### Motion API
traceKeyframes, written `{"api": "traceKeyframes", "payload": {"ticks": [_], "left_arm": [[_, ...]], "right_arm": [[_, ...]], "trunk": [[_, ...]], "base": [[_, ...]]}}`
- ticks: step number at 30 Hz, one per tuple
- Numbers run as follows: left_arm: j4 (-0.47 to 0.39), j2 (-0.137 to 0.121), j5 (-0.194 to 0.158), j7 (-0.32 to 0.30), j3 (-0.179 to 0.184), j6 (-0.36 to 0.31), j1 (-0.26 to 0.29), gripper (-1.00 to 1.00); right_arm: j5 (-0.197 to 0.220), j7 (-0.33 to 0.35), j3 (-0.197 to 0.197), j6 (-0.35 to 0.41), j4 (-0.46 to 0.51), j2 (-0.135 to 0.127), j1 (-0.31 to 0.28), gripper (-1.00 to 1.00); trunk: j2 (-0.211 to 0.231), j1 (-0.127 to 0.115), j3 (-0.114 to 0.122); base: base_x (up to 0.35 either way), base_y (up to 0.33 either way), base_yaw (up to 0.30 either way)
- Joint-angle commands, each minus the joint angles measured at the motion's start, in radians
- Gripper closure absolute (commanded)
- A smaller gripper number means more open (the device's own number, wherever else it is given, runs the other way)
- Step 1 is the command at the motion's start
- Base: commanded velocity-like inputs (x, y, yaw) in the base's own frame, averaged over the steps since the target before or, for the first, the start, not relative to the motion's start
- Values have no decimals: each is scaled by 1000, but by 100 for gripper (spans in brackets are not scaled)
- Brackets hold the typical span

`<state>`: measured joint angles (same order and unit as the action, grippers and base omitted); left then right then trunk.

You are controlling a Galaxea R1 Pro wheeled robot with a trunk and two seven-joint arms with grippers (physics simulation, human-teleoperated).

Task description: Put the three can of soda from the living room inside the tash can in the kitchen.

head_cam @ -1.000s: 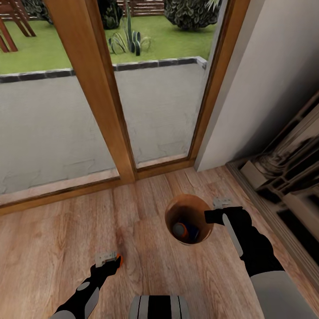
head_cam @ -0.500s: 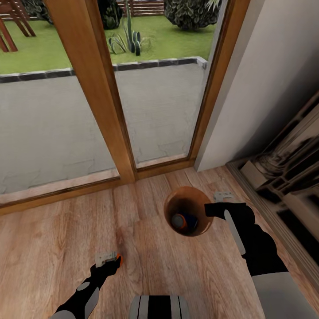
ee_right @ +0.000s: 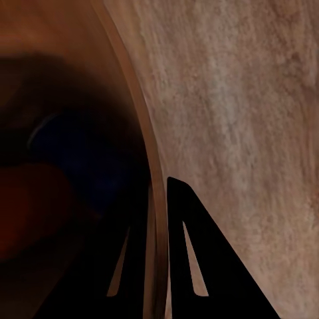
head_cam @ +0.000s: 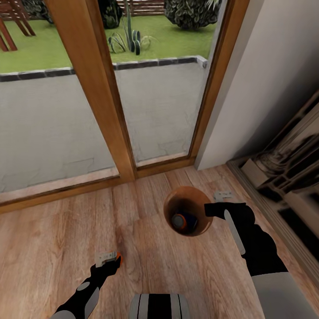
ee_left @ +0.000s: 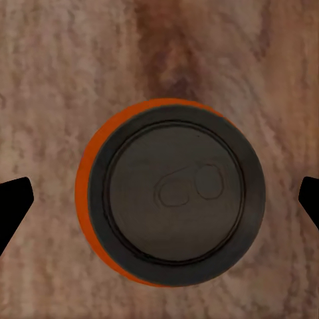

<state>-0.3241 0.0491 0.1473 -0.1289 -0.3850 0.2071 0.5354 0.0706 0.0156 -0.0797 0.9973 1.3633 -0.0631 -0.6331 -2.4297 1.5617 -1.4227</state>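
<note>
Head view: right gripper (head_cam: 207,210) is clamped on the rim of the trash can (head_cam: 201,223), one finger inside the wall, one outside; right wrist view shows the same, the thin rim (ee_right: 147,193) running between the two dark fingers (ee_right: 206,266). The can is upright, mouth facing up toward the camera, copper-brown rim and dark inside visible. Two soda cans lie in it: an orange can (head_cam: 178,220) w/ silvery top, and a dark blue can (head_cam: 191,221) just beside it.

Vs 1 s ago: the trash can has shifted slightly up and left in view, its outline rounder, mouth about as wide; the right arm moved w/ it. Vs 0.5 s ago: practically no change, bin and arm in the same spot. Camera view unchanged, door frame and patio line up the same.

Left gripper (head_cam: 110,259) hangs low over the wood floor (head_cam: 53,248), an orange soda can (head_cam: 118,258) at its tip. Left wrist view looks straight down on that can's grey top (ee_left: 176,193), can upright on the floor, the finger tips (ee_left: 12,203) wide apart either side, not touching it. Left arm and this third can haven't moved across the frames.

Behind: glass door w/ wooden frame (head_cam: 95,88), patio and lawn outside; dark cabinet fronts (head_cam: 288,177) at right.
</note>
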Motion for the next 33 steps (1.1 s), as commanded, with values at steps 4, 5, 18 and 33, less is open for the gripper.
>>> {"api": "traceKeyframes", "payload": {"ticks": [4, 5, 18, 33], "left_arm": [[0, 0, 0, 0, 0, 0, 0, -100], [0, 0, 0, 0, 0, 0, 0, -100], [0, 0, 0, -1, -1, 0, 0, 100], [0, 2, 0, -2, -1, 0, 0, 100]], "right_arm": [[15, 6, 0, 0, 0, 0, 0, 100], [15, 6, 0, 0, 0, 0, 0, 100], [15, 6, 0, -1, 0, 0, 0, 100], [15, 6, 0, -2, 0, 0, 0, 100]], "trunk": [[-28, 15, -13], [-35, 19, -16], [-35, 19, -16], [0, 0, 0]], "base": [[0, 0, 0], [0, 0, 0], [0, 0, 0], [0, 0, 0]]}}
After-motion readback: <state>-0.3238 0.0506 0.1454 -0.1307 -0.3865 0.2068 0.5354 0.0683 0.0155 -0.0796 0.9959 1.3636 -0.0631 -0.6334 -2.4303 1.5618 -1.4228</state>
